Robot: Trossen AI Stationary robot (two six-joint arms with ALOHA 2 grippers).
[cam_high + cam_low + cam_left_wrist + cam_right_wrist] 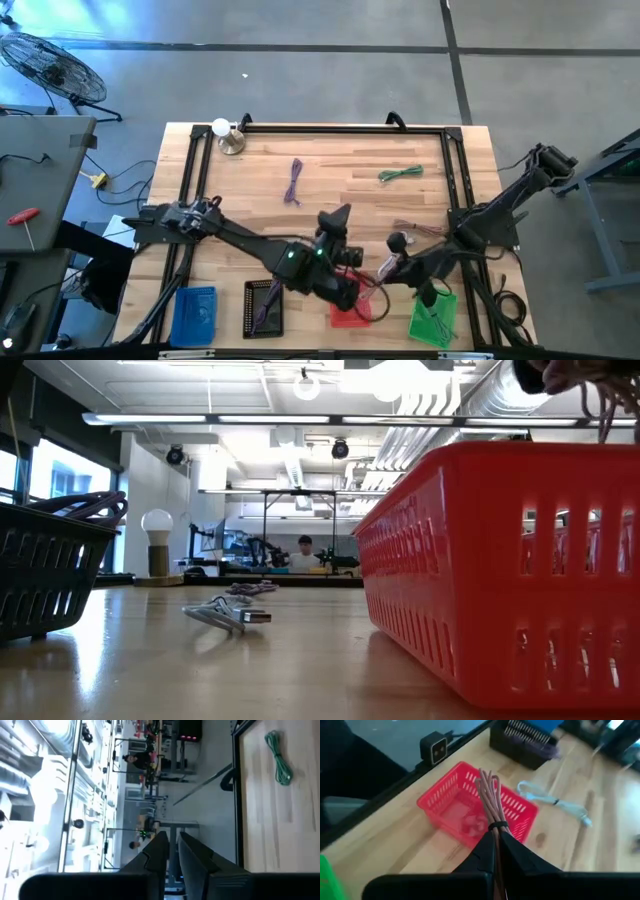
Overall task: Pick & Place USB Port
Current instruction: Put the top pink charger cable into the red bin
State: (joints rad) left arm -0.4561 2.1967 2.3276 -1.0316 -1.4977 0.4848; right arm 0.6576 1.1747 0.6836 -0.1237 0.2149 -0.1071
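Your left gripper (338, 215) hangs mid-table, fingers nearly together, holding nothing. The blue basket (194, 313) and black basket (264, 306) line the near edge, with bare wood beyond them. Your right gripper (495, 837) is clamped on the red cable (488, 790), a looped, tied bundle. Its long axis runs straight out from the fingers, above the red basket (440, 797).

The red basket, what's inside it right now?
The red basket looks empty apart from a pale smudge on its floor; what that is cannot be told. The right gripper holds a pink cable bundle above it. The near wall hides one corner.
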